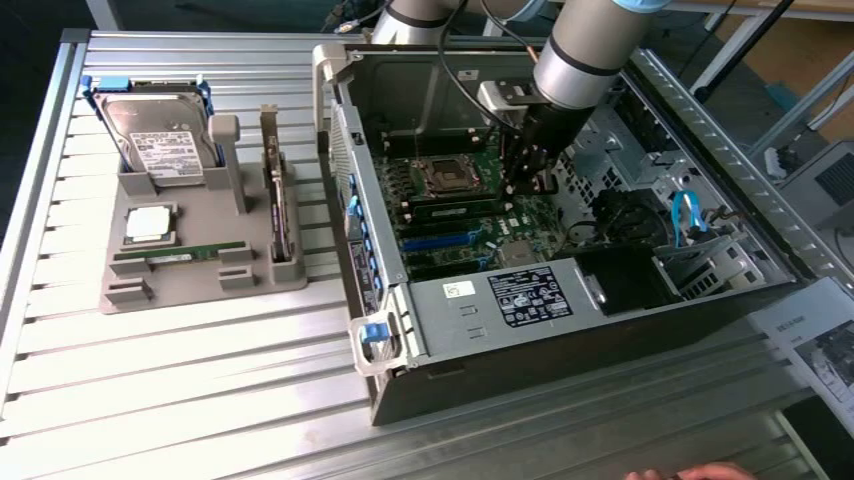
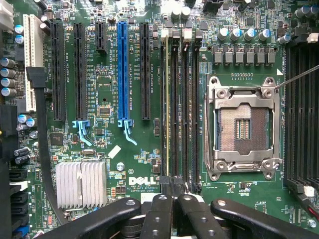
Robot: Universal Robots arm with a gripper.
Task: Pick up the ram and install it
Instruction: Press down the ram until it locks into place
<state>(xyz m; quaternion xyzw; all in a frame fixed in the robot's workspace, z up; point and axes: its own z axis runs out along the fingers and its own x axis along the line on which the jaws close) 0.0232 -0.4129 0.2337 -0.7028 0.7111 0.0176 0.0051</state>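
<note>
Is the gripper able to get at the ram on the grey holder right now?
Probably, though not directly: the gripper is shut and low inside the computer case, whose side wall stands between. The ram lies uncovered on the holder, free from above.

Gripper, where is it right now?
The gripper is inside the open computer case, just to the exterior view's right of the processor socket, shut, with its tips over the memory slots beside that socket.

Ribbed metal table (image 1: 200, 380) — matt sheen
</note>
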